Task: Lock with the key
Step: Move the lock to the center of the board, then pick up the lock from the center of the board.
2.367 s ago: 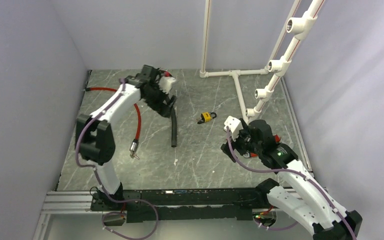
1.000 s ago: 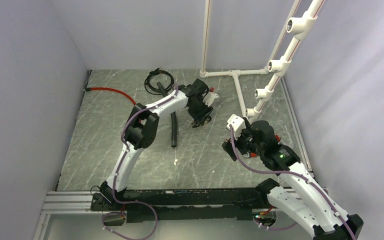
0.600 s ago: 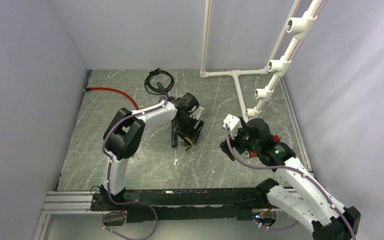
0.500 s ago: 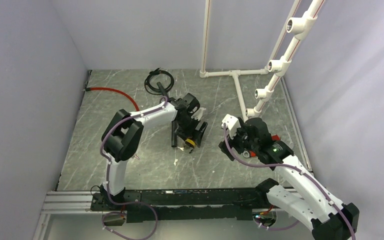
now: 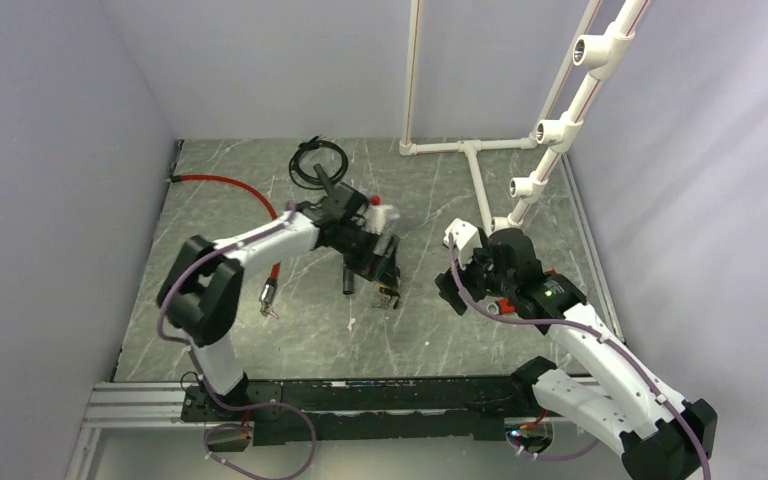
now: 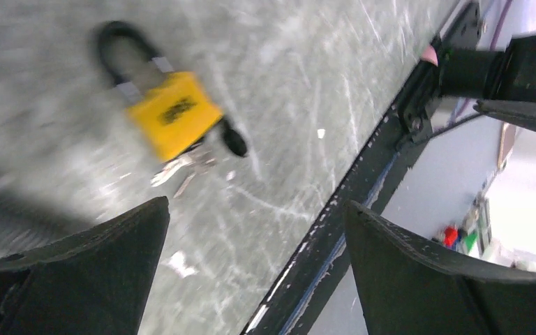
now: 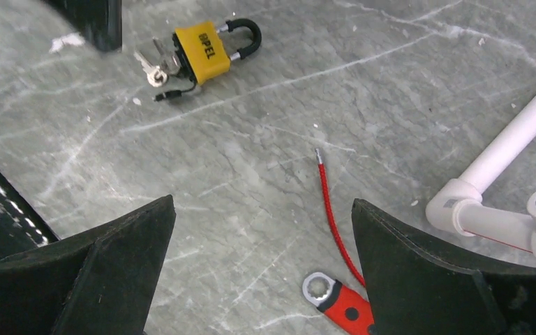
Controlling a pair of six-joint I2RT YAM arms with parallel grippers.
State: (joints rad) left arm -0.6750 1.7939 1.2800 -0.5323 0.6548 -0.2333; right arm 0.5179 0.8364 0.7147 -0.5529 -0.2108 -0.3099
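Observation:
A yellow padlock with a black shackle lies flat on the grey marbled table, a small bunch of keys at its base. I cannot tell whether a key sits in the keyhole. In the left wrist view the padlock and keys lie just beyond my left gripper, which is open and empty. From above, the left gripper hovers beside the padlock. My right gripper, to the padlock's right, is open and empty.
A red-handled wrench and a thin red cord lie under the right gripper. A white pipe frame stands at the back right. A black hose, a red cable and a coiled black cable lie to the left.
The left gripper brought the padlock from the back middle toward the front, let it go, opened wide and drew back. The right gripper barely moved.

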